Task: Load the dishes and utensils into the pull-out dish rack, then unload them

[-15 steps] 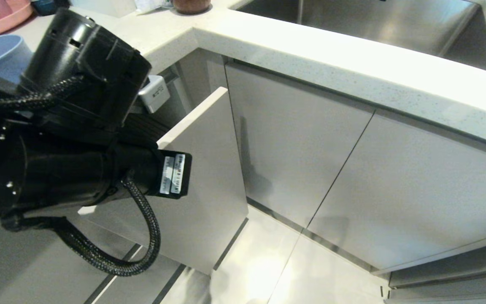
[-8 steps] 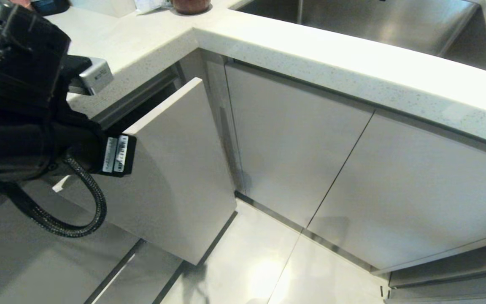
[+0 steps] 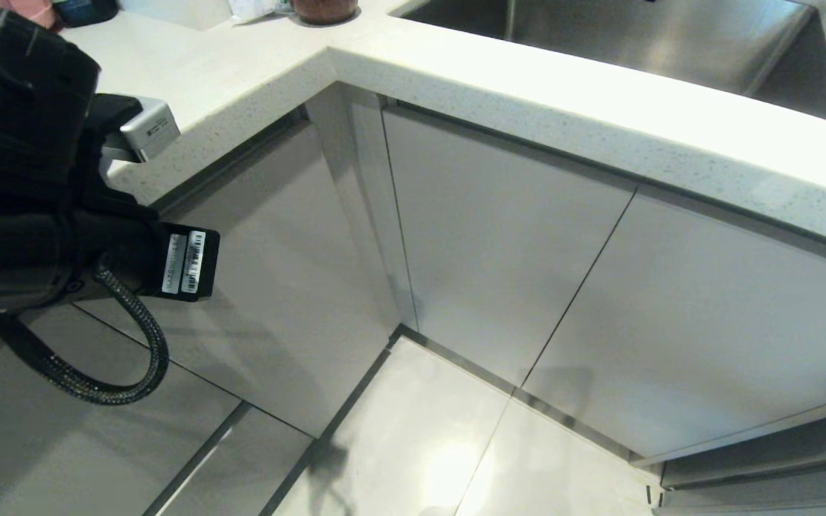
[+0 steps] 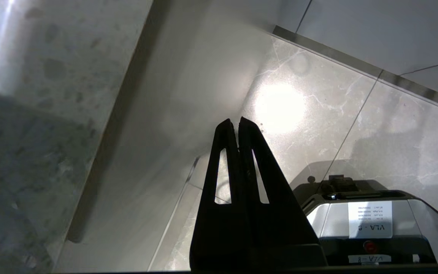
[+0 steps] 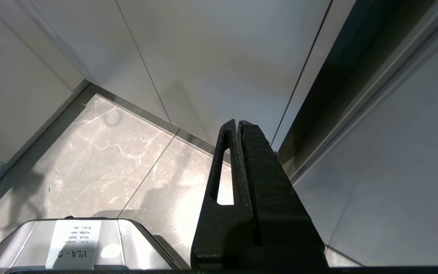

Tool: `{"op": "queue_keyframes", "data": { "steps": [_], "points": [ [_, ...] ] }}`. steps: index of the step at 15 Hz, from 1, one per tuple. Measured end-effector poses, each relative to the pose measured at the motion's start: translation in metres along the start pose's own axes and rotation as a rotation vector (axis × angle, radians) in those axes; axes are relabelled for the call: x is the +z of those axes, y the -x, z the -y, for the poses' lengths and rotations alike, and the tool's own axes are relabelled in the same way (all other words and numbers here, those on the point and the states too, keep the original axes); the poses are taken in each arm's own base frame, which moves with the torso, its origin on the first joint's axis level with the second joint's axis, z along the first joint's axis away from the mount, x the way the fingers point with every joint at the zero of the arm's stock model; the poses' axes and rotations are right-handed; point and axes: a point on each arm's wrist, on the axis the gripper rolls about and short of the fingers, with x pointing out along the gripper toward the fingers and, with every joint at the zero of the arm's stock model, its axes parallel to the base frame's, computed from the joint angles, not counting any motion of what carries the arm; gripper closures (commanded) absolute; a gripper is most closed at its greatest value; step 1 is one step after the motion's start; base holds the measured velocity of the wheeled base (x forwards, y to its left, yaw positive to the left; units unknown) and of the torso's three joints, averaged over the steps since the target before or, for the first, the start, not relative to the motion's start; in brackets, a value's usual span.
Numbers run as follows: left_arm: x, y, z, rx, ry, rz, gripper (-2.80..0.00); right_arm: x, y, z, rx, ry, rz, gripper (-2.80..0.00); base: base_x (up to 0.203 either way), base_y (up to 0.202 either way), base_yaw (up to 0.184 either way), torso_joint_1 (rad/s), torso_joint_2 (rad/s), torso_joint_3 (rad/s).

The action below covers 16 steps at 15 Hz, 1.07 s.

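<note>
The pull-out dish rack is hidden behind its grey cabinet front [image 3: 269, 287], which sits flush with the neighbouring doors under the counter corner. The dishes, but for part of a pink one at the top left, and the utensils are out of view. My left arm [image 3: 33, 193] hangs at the left, in front of that panel and just below the counter edge. In the left wrist view my left gripper [image 4: 234, 121] is shut on nothing and points down along the grey panel [image 4: 173, 87] toward the floor. My right gripper [image 5: 238, 122] is parked low beside the cabinets, shut and empty.
A white speckled countertop [image 3: 528, 79] runs across the top with a steel sink [image 3: 635, 36] set in it. A brown jar [image 3: 325, 8] stands at the back. Glossy marble floor tiles [image 3: 442, 444] lie below. The robot's base [image 4: 367, 220] is close under the left gripper.
The grey cabinet front has slid from pulled out to flush with the other doors. My left arm has moved left and up toward the counter edge, with its gripper still shut.
</note>
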Motion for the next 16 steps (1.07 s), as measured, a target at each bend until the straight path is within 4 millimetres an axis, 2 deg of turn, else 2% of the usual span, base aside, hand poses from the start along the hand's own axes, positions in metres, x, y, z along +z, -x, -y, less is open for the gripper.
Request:
{"op": "queue_keyframes", "data": {
  "steps": [5, 9, 12, 14, 16],
  "points": [
    [0.001, 0.015, 0.006, -0.078, 0.006, 0.057, 0.00, 0.000, 0.000, 0.000, 0.000, 0.000, 0.000, 0.00, 0.000, 0.000, 0.000, 0.000, 0.00, 0.000],
    [0.012, 0.040, -0.003, -0.225, 0.090, 0.203, 0.00, 0.000, 0.000, 0.000, 0.000, 0.000, 0.000, 0.00, 0.000, 0.000, 0.000, 0.000, 0.00, 0.000],
    [0.017, 0.067, -0.021, -0.329, 0.161, 0.329, 0.00, 0.000, 0.000, 0.000, 0.000, 0.000, 0.000, 0.00, 0.000, 0.000, 0.000, 0.000, 0.00, 0.000],
    [0.016, 0.087, -0.040, -0.371, 0.199, 0.411, 0.00, 0.000, 0.000, 0.000, 0.000, 0.000, 0.000, 0.00, 0.000, 0.000, 0.000, 0.000, 0.00, 0.000],
    [0.011, 0.106, -0.067, -0.342, 0.213, 0.504, 0.00, 0.000, 0.000, 0.000, 0.000, 0.000, 0.000, 0.00, 0.000, 0.000, 0.000, 0.000, 0.00, 0.000]
  ]
}}
